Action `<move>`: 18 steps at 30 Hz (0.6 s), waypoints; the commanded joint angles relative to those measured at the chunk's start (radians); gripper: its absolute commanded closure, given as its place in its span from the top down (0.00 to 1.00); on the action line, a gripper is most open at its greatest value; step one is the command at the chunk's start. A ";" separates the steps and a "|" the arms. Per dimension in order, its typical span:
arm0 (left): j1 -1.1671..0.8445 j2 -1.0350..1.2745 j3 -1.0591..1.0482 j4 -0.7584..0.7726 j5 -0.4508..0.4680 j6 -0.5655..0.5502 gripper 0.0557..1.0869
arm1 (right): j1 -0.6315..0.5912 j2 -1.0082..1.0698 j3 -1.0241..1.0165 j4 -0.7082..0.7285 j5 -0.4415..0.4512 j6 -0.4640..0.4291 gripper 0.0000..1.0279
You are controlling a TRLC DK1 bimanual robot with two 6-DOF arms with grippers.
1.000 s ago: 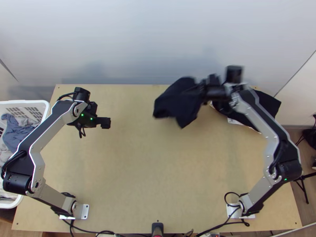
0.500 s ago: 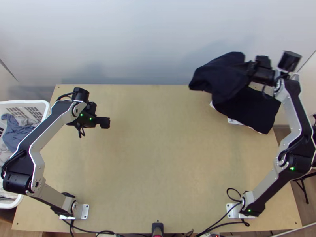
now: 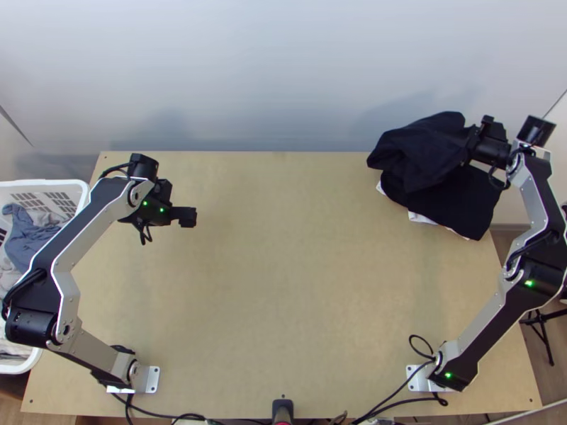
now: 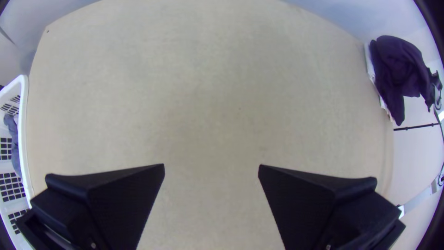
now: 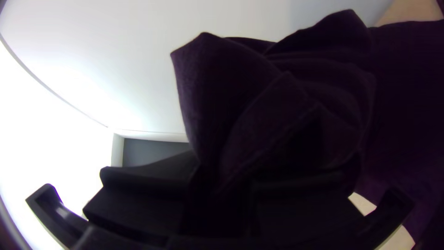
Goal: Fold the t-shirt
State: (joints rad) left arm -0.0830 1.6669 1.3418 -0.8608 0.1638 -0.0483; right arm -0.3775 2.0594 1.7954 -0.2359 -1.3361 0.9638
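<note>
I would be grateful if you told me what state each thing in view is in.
Dark t-shirt: bunched, held up at one end over the pile.
Right gripper: shut on the t-shirt.
Left gripper: open, holding nothing.
Black cloth: lying flat under the t-shirt.
White cloth: mostly covered by the black cloth.
Laundry basket: open-topped, with loose clothes inside.

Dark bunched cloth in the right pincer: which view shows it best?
Right wrist view: closest look at the cloth, its creases and the right pincer gripping it. Top view shows it overlapping the black garment; left wrist view has it small, near the edge.
</note>
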 commanded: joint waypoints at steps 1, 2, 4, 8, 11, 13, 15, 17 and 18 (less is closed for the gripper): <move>0.002 0.004 0.011 0.000 0.000 -0.001 0.96 | -0.054 0.041 -0.019 -0.002 -0.005 -0.013 0.03; 0.002 0.005 0.016 0.000 0.000 -0.001 0.96 | -0.058 0.042 -0.022 -0.002 -0.005 -0.014 0.03; 0.002 0.008 0.030 -0.001 0.000 -0.002 0.96 | -0.067 0.042 -0.025 -0.003 -0.005 -0.014 0.03; 0.002 0.016 0.043 -0.003 0.000 -0.004 0.96 | -0.084 0.038 -0.022 -0.005 -0.005 -0.016 0.03; 0.002 0.017 0.045 -0.004 0.000 -0.004 0.96 | -0.101 0.022 -0.018 -0.008 -0.006 -0.016 0.03; 0.000 0.017 0.043 -0.006 0.000 -0.005 0.96 | -0.120 0.004 -0.018 -0.008 -0.014 -0.034 0.03; 0.000 0.017 0.042 -0.007 0.000 -0.007 0.96 | -0.136 -0.016 -0.031 -0.008 -0.011 -0.056 0.03; 0.000 0.017 0.043 -0.007 0.000 -0.007 0.96 | -0.146 -0.018 -0.037 -0.011 -0.012 -0.057 0.03; -0.001 0.017 0.045 -0.007 0.000 -0.009 0.96 | -0.150 -0.019 -0.041 -0.011 -0.014 -0.057 0.03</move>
State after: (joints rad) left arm -0.0814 1.6821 1.3808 -0.8661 0.1638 -0.0517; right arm -0.4889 2.0640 1.7714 -0.2424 -1.3453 0.9276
